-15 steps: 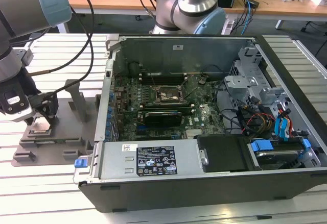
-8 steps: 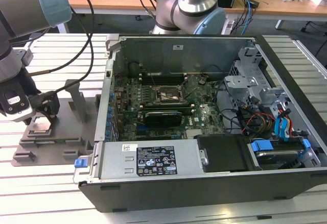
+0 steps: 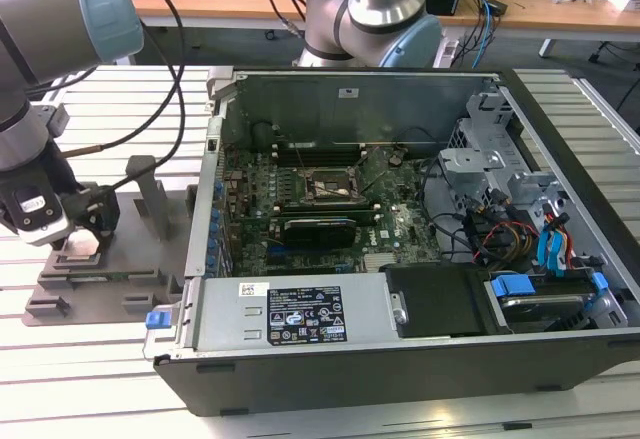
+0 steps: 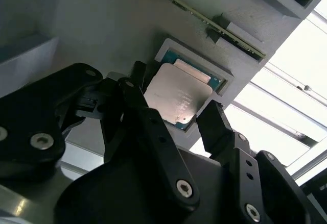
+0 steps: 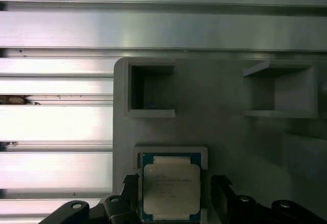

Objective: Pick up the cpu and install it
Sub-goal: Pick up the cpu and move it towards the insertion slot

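Cpu (image 5: 171, 188) is seen lying flat, silvery plate upward, seated in a shallow square recess (image 5: 170, 150) of the grey fixture tray (image 5: 230, 142); in the second wrist view the cpu (image 4: 176, 96) is framed by the same raised border. The gripper (image 5: 175, 184) is held directly over it, spread apart; one of its black fingers (image 5: 131, 183) is placed on each side of the recess, and no contact with the chip can be made out. Empty pockets are moulded further along the tray; beyond its edge the slatted table (image 5: 56, 127) is lit brightly. In the exterior view the gripper (image 3: 85, 231) is lowered onto the tray (image 3: 110, 277) at that view's left; well apart, toward the right, an opened computer case (image 3: 350, 94) is laid on its side, with the motherboard socket (image 3: 330, 191) exposed inside.
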